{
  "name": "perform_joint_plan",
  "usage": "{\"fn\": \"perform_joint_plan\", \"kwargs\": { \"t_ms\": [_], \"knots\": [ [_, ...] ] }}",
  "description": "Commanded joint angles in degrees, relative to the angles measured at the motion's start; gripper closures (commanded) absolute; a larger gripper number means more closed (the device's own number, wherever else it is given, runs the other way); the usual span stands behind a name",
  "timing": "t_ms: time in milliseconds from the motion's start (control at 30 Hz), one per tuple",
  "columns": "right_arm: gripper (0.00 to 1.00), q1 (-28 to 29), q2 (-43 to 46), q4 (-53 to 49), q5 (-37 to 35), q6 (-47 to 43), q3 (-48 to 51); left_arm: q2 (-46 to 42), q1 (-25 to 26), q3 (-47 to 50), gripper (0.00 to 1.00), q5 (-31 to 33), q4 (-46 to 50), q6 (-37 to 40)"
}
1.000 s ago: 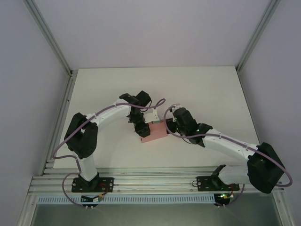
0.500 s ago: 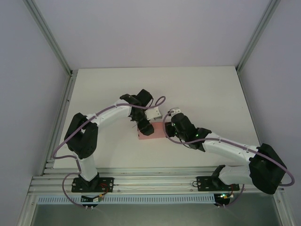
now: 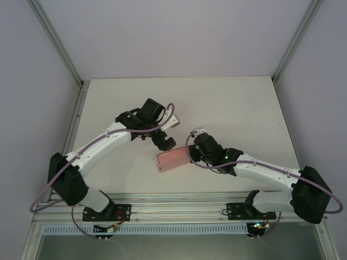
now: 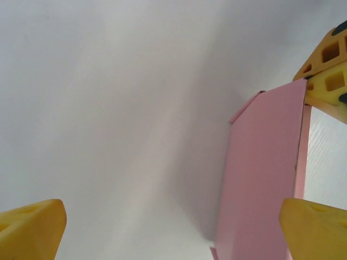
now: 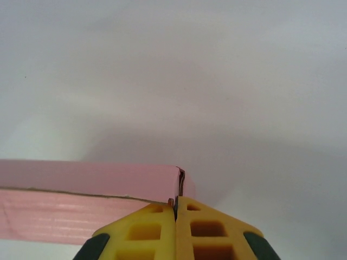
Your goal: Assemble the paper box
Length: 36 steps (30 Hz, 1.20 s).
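Left gripper (image 3: 164,142) has let go and backed off the paper box (image 3: 172,159); right gripper (image 5: 175,208) alone pinches its wall, assembly unfinished.

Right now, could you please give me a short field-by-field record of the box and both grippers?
paper box: pink card, partly folded up, between the two arms
left gripper: open, fingers wide apart, beside the box, holding nothing
right gripper: shut, pinching the box's edge on the right arm's side
table: white, box near its middle
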State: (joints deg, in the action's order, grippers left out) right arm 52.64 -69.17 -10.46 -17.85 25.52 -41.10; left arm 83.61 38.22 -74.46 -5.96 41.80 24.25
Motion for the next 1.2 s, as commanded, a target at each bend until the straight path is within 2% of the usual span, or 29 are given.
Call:
{"fn": "perform_joint_plan", "kwargs": {
  "t_ms": [0, 133, 200, 300, 433, 467, 600, 833, 967, 1067, 1167],
  "knots": [
    [1.0, 1.1, -0.7, -5.6, -2.4, 0.8, -2.2, -4.4, 0.2, 4.5, 0.04, 3.4, 1.7, -10.2],
    [1.0, 1.9, -1.9, -8.3, -5.3, 1.5, -4.4, -9.8, 2.3, 9.2, 0.15, 8.7, 2.5, -19.7],
    [1.0, 2.2, -2.7, -9.8, -7.1, 1.9, -5.5, -11.5, 3.1, 11.0, 0.25, 10.9, 2.9, -22.7],
    [1.0, 2.2, -3.3, -12.2, -9.1, 3.3, -6.9, -12.6, 4.4, 12.0, 0.28, 11.1, 4.5, -25.0],
    [1.0, 2.3, -3.0, -13.0, -10.0, 5.4, -7.1, -13.6, 5.6, 15.1, 0.29, 9.9, 2.6, -24.9],
    [1.0, 2.3, -3.0, -12.7, -9.6, 5.2, -7.1, -13.3, 5.6, 15.4, 0.33, 10.2, 2.3, -24.6],
    [1.0, 2.4, -3.0, -13.1, -9.0, 5.0, -7.5, -11.6, 5.6, 15.3, 0.37, 9.2, 1.4, -23.8],
    [1.0, 2.3, -2.8, -13.4, -8.6, 5.0, -7.7, -7.0, 5.6, 14.2, 0.63, 5.9, -1.1, -23.0],
    [1.0, 2.3, -2.6, -13.4, -8.7, 5.3, -7.5, -6.3, 5.6, 14.4, 0.65, 6.3, -0.9, -23.9],
    [1.0, 2.3, -2.6, -13.5, -8.6, 5.3, -7.5, -6.5, 5.6, 14.5, 0.82, 6.9, -1.2, -25.1],
    [1.0, 2.3, -2.8, -13.7, -8.7, 5.3, -7.6, -6.3, 5.6, 13.9, 0.9, 5.3, -2.7, -27.6]
  ]
}}
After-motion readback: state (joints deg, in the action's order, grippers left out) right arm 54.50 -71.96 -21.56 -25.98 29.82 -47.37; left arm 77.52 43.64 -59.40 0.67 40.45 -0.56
